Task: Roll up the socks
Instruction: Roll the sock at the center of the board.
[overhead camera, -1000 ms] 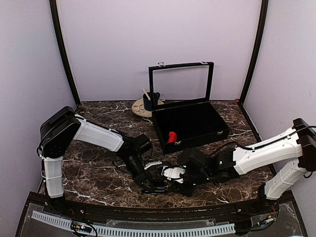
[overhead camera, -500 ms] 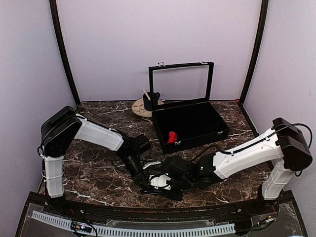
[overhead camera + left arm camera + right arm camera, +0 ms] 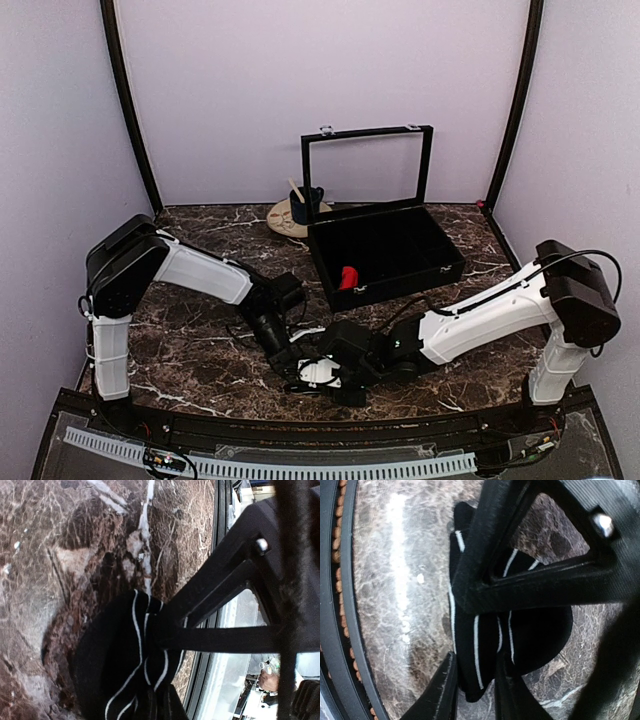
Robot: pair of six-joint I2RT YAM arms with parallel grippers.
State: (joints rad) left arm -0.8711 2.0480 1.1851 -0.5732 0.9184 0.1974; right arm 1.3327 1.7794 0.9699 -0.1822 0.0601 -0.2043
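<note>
Plainly, the black striped sock (image 3: 115, 650) lies bunched on the marble table (image 3: 200, 360) near its front edge, not yet a tight roll; the left gripper (image 3: 159, 702) is pinched together on its fabric; the right gripper (image 3: 475, 690) has its fingers narrowly apart with the sock's end filling the gap, still closing and not yet gripped by my reading; a red bundle (image 3: 347, 277) sits inside the black box (image 3: 400, 282), seemingly finished; rolling and boxing this sock remain.

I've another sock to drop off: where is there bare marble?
Bare marble lies far left, between the left arm and the plate, and far right, between the black box and the right arm. Front centre is crowded: the left gripper and right gripper meet on the striped sock.
</note>
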